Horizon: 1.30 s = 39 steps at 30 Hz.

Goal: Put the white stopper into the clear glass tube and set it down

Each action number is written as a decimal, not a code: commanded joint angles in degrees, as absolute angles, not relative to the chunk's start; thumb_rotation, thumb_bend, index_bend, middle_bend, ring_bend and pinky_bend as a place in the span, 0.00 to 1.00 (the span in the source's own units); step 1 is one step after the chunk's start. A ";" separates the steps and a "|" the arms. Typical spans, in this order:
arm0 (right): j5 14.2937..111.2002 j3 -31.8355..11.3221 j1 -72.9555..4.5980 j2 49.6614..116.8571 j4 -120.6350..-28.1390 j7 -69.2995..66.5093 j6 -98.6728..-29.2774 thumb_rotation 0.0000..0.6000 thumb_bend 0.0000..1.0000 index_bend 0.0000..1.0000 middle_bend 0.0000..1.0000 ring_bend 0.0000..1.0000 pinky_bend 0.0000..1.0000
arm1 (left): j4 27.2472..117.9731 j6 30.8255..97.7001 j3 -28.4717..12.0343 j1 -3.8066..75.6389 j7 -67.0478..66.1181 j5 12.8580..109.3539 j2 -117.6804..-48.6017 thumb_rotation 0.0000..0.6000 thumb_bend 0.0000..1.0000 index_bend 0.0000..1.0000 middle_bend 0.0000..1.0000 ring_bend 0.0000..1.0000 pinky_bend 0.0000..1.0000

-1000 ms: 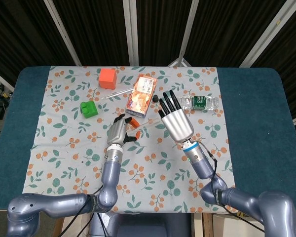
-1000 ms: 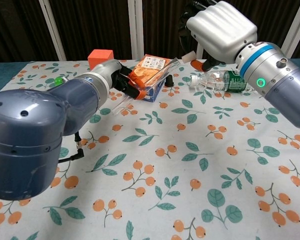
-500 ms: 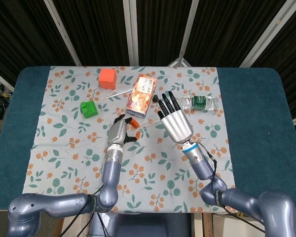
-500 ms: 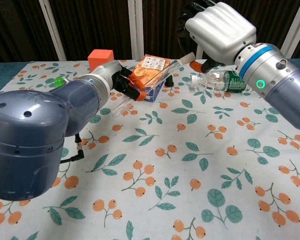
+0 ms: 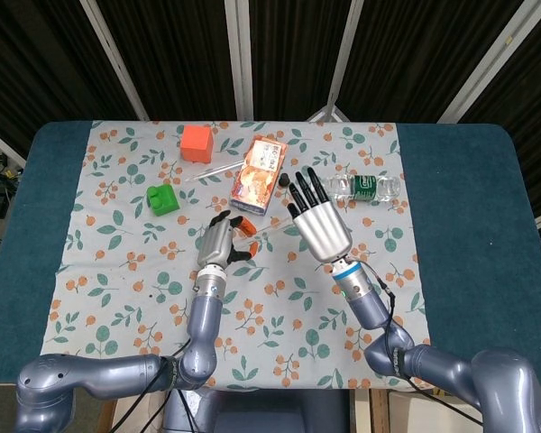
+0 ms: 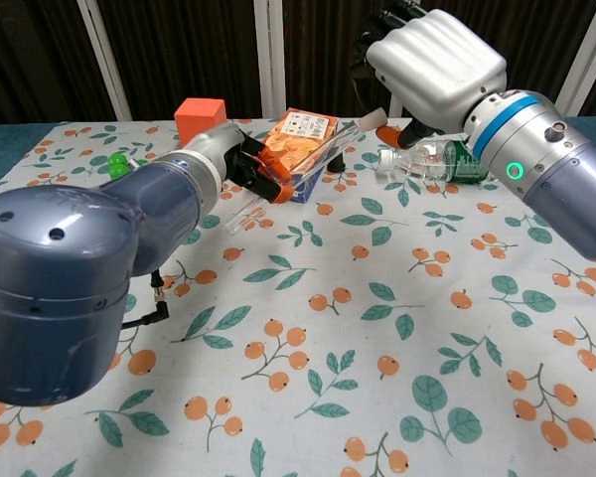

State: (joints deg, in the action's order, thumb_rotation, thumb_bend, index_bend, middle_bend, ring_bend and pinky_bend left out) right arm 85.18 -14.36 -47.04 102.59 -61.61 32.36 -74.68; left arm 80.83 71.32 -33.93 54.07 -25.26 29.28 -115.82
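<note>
The clear glass tube (image 6: 316,151) slants up to the right above the cloth, and my left hand (image 6: 240,165) grips it near the middle. In the head view the tube (image 5: 265,226) runs from my left hand (image 5: 218,242) toward my right hand (image 5: 317,221). The right hand (image 6: 432,68) hovers at the tube's open upper end and pinches the small white stopper (image 6: 372,117) between thumb and a finger, its other fingers spread. The stopper's tip sits right at the tube mouth; I cannot tell whether it is inside. The head view hides the stopper under the right hand.
Behind the hands lie an orange-printed box (image 5: 259,174), a plastic water bottle (image 5: 365,188), a thin pipette (image 5: 215,170) and a small black object (image 5: 283,177). An orange cube (image 5: 196,142) and a green block (image 5: 163,198) sit at the back left of the flowered cloth (image 5: 279,307).
My right hand and my left hand have stayed almost still. Both holds are unchanged.
</note>
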 commanded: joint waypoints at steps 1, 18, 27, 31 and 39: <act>85.10 -14.35 -46.98 102.63 -61.69 32.41 -74.70 1.00 0.36 0.67 0.26 0.11 0.07 | 80.71 71.26 -34.02 54.08 -25.18 29.30 -115.84 1.00 0.76 0.53 0.43 0.07 0.00; 84.66 -14.42 -46.75 102.85 -62.71 32.99 -74.75 1.00 0.36 0.67 0.26 0.11 0.07 | 80.02 71.14 -34.30 54.13 -24.47 29.64 -116.42 1.00 0.76 0.53 0.43 0.07 0.00; 84.50 -14.66 -46.95 102.84 -62.95 33.26 -74.56 1.00 0.36 0.67 0.26 0.11 0.07 | 80.56 71.12 -33.95 53.96 -24.38 30.26 -116.33 1.00 0.76 0.53 0.43 0.07 0.00; 84.35 -14.73 -46.91 102.80 -63.07 33.29 -74.53 1.00 0.36 0.67 0.26 0.11 0.07 | 80.61 71.06 -33.80 53.92 -24.28 30.56 -116.37 1.00 0.76 0.53 0.43 0.07 0.00; 84.19 -14.77 -46.91 102.58 -63.26 33.33 -74.35 1.00 0.36 0.67 0.26 0.11 0.07 | 80.25 70.95 -33.44 53.85 -24.10 31.11 -116.57 1.00 0.76 0.53 0.43 0.07 0.00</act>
